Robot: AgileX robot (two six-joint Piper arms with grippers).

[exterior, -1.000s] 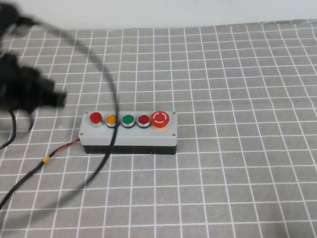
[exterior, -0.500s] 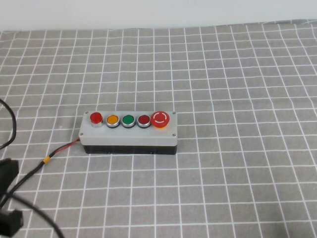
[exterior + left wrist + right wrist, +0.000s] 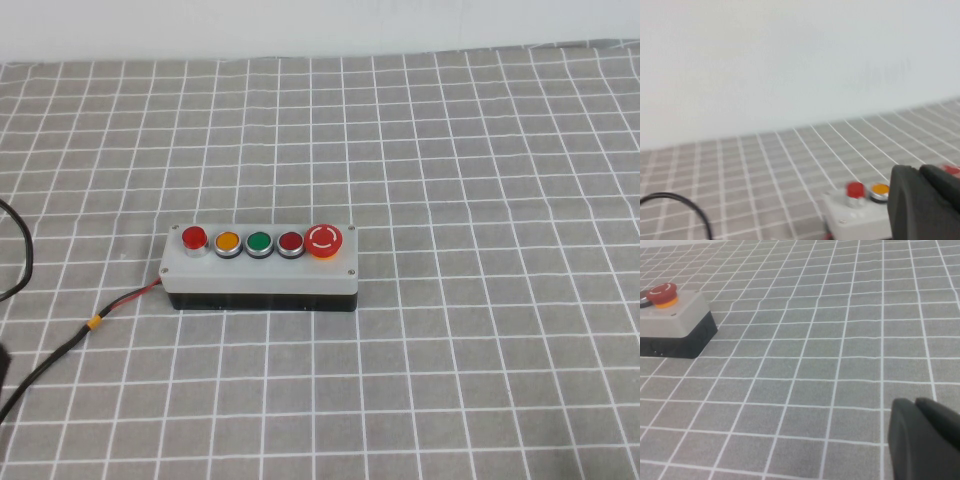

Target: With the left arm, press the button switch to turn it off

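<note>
button switch (image 3: 260,267) — centre | left pincer (image 3: 925,205) cropped | right pincer (image 3: 922,437) cropped

one button switch (image 3: 260,268), five buttons, two claws.

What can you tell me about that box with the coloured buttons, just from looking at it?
The button switch is a long box, light grey on top with a black base, lying flat on the grey checked tablecloth. Five round buttons run along the top: red, yellow, green, red, then a large red mushroom one. A red wire leaves its left end. Nothing presses it; the left gripper and right gripper are apart from it.
</note>
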